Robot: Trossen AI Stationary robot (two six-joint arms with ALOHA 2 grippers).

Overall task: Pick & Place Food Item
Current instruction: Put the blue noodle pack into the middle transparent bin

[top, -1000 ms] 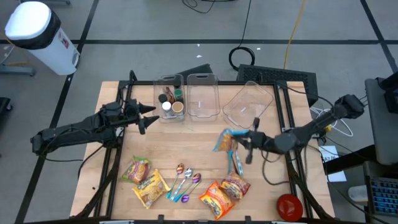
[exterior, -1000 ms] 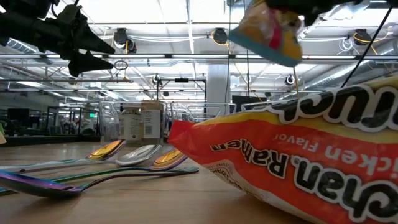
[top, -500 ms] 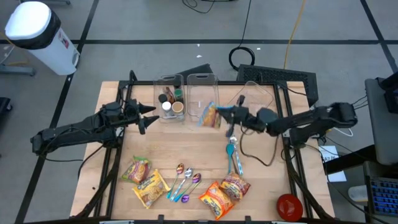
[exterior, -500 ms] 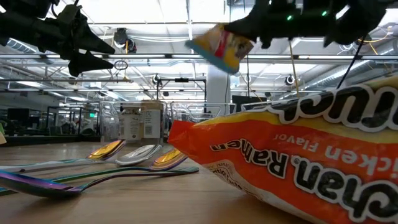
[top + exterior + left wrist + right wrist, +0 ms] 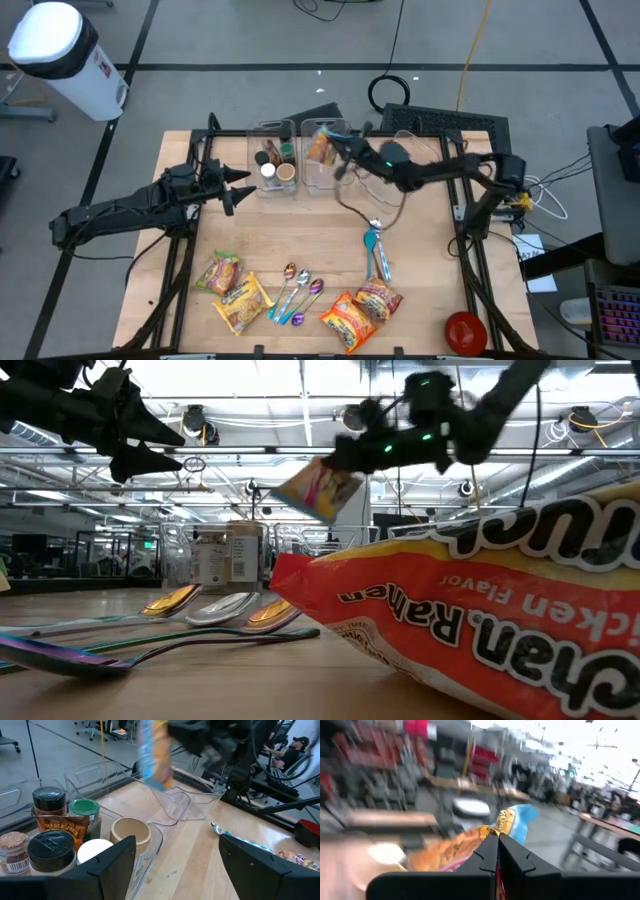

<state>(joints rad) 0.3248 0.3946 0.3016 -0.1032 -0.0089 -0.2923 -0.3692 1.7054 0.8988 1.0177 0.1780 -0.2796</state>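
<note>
Moved: since a second ago the right pincer (image 5: 335,152) has carried the snack bag (image 5: 320,146) from mid-worktop to above the middle clear bin (image 5: 325,176).
High view: bag hangs off the worktop (image 5: 270,240), over that bin; the left pincer (image 5: 240,187) waits beside the spice bin (image 5: 272,160), fingers spread. Ramen packets (image 5: 350,318) and spoons (image 5: 297,292) lie near the front edge.
Low view: bag (image 5: 318,488) dangles tilted from the right pincer (image 5: 345,458), well above the wood.
Left wrist view: bag (image 5: 154,755) hangs above the clear bin (image 5: 172,805); spice jars (image 5: 50,820) close by.
Right wrist view: fingers (image 5: 492,852) pressed on the bag's top seam (image 5: 502,822).
Handling: probably light, soft, crinkly film with crushable contents; it swings freely. Gripping the sealed edge seems best, since the puffed body would likely slip.
</note>
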